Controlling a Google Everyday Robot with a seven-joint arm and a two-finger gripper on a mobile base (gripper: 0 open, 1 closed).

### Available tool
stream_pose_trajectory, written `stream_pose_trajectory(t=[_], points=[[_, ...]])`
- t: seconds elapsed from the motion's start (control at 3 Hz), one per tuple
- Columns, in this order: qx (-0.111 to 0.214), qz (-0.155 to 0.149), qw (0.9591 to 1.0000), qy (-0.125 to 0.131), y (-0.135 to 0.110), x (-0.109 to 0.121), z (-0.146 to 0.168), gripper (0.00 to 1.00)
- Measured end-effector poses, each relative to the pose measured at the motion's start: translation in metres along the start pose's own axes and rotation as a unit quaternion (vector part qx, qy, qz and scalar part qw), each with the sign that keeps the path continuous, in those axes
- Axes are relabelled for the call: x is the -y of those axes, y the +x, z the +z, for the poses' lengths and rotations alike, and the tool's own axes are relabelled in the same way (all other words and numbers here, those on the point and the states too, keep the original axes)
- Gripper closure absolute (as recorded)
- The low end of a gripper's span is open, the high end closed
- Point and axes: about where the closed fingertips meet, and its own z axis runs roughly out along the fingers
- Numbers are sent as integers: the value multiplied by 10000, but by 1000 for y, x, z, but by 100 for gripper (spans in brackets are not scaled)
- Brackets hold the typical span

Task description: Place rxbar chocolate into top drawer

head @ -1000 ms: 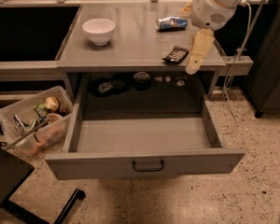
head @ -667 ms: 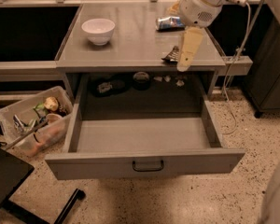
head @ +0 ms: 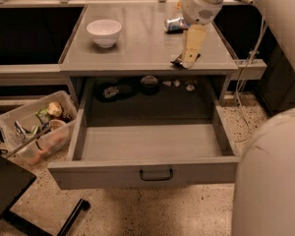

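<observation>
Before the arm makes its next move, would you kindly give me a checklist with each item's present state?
1. Top drawer open: ok.
2. End effector above the rxbar chocolate, near the front edge of the desk: ok.
3. Bar held by the end effector: cannot tell.
4. Soda can apart from the bar: ok.
5. White bowl off the path to the drawer: ok.

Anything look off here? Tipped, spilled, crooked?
The soda can lies on its side at the back right of the desk. The rxbar chocolate sits askew close to the front edge, with the gripper right over it. The top drawer is pulled out. No spill shows.
</observation>
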Motion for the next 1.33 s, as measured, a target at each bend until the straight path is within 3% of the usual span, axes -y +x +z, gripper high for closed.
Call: stream_pose_trajectory(t=[0.33,0.67,1.33], points=[[-189,56,9998,-58,10,10,17,0],[-573,289,9974,-327,45,17,53,0],[-614,429,9970,-209,51,26,55,0]])
